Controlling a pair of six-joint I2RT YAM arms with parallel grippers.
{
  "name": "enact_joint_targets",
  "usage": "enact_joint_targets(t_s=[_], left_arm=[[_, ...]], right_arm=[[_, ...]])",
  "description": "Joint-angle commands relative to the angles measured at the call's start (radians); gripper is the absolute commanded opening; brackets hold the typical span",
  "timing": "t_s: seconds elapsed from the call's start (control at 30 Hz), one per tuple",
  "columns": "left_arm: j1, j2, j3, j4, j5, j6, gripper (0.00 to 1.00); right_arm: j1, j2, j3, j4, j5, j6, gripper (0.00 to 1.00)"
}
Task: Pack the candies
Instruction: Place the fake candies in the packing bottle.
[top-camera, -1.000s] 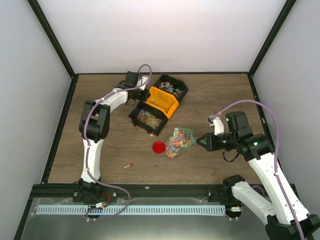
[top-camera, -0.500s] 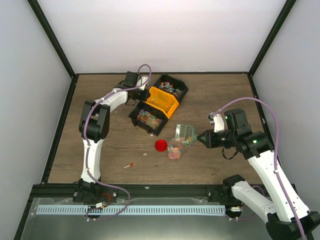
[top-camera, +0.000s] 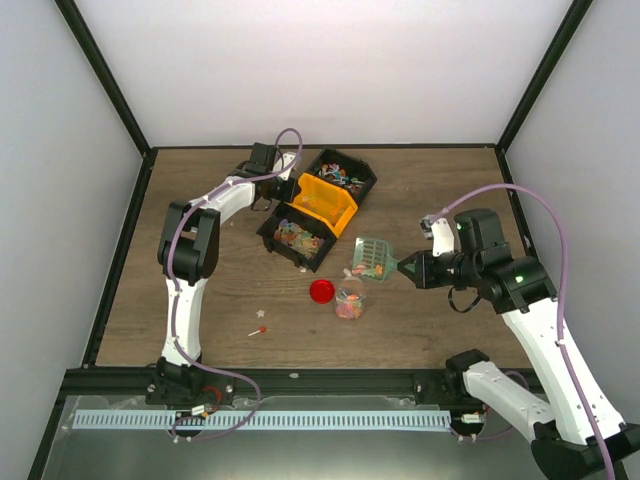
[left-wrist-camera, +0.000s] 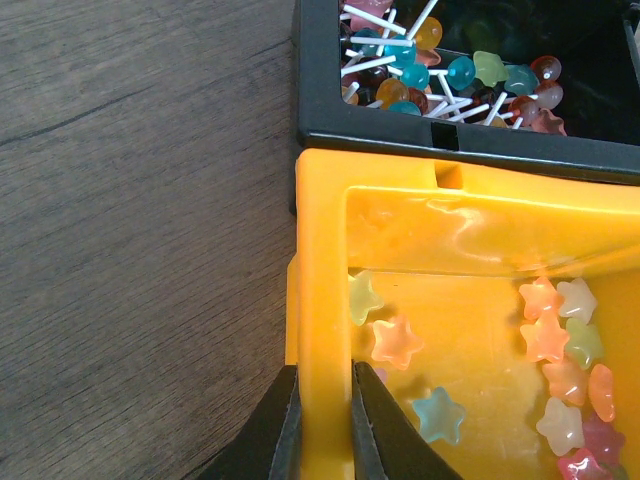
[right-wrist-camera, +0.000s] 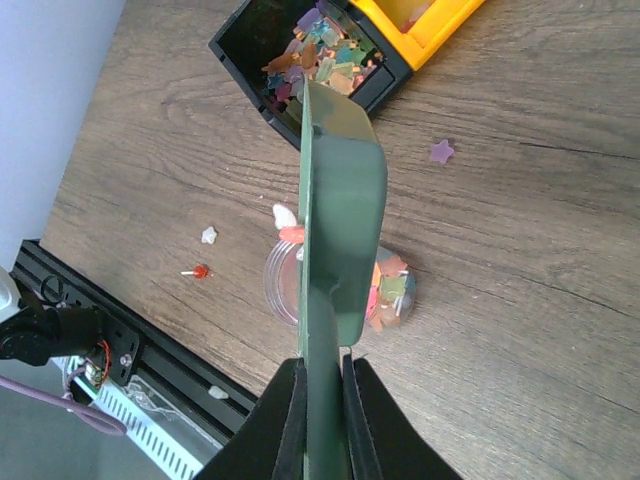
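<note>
Right claw (top-camera: 403, 266) clenched the green scoop (top-camera: 371, 257) just above the open jar (top-camera: 349, 303), likely for tipping candies (right-wrist-camera: 391, 290), some already inside; left claw (left-wrist-camera: 322, 405) pinched the yellow bin (left-wrist-camera: 330, 200) by its wall, probably steadying it

A lab test booth: white panel walls (top-camera: 330, 70), black frame posts (top-camera: 107, 80), wood tabletop (top-camera: 450, 190).

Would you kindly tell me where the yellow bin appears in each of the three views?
Top external: yellow bin just above the picture's centre.
Left wrist: fills the lower right, its wall pinched by the left gripper.
Right wrist: a corner at the top edge, right of the green scoop.
Shared landmark: the black bin of flat candies, in the top and right-wrist views only.
</note>
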Motion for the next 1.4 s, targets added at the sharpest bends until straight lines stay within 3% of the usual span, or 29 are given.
enact_joint_targets(t_s=[0.0,0.57,1.37], left_arm=[[0.003,0.066,-0.054,-0.041,-0.032,0.035,0.04],[0.004,0.072,-0.058,-0.035,-0.025,0.030,0.04],[0.005,0.072,-0.060,-0.024,-0.020,0.027,0.04]], right_arm=[[0.009,0.014,0.075,-0.055,0.044,-0.030,0.01],[0.012,0.003,0.023,-0.058,0.022,-0.032,0.01],[0.025,0.057,0.080,-0.114,0.068,-0.039,0.01]])
